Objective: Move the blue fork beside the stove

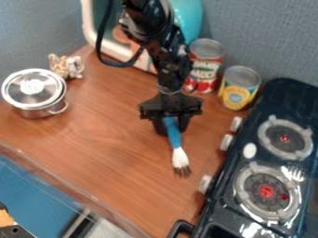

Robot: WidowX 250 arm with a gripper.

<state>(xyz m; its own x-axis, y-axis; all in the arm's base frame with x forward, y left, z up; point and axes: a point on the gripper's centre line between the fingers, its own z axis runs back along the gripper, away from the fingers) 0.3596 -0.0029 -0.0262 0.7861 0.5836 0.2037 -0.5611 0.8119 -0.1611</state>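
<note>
Near the middle of the camera view, the black gripper (171, 126) hangs over the wooden table, shut on the upper end of the blue handle of the fork (175, 139). The fork points down toward the front, its white neck and dark tines lowest in the view. Whether its tines touch the table I cannot tell. To the right is the black toy stove (214, 211), with two round burners and knobs along its left edge; the fork is left of those knobs, apart from them.
Two cans, one red (204, 65) and one yellow (239, 88), stand behind the stove's left edge. A lidded metal pot (36, 92) and a small patterned figure (66, 66) are at the left. A white-rimmed container (92, 32) stands at the back.
</note>
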